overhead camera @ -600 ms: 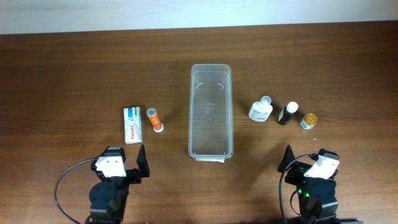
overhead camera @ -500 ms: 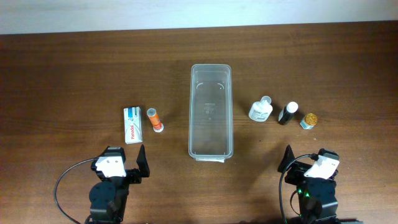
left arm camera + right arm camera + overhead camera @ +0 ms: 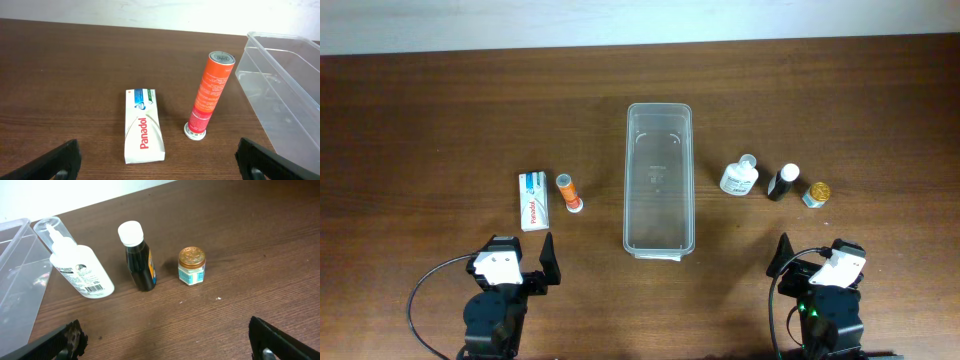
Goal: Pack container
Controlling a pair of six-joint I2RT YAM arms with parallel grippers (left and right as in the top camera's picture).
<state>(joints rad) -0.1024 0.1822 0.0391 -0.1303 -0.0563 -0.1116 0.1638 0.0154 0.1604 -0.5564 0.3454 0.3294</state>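
- Left claw [image 3: 517,262] and right claw [image 3: 817,264] both gape wide, grasping nothing.
- Clear container [image 3: 658,180] lies mid-table, apart from both.
- White box [image 3: 143,132] reads "Panadol"; orange tube [image 3: 207,95] sits just beside it, its print too small to read.

Both arms low at the near side of the table, jaws spread wide and empty.

Taking the container [image 3: 627,190] as the mark, the left gripper [image 3: 517,252] sits near its close end and off to its left, and the right gripper [image 3: 815,252] sits off to its right, each well apart from it. Both wrists point toward the far side. In each wrist view only the dark fingertips [image 3: 57,161] [image 3: 67,339] show, at the bottom corners.
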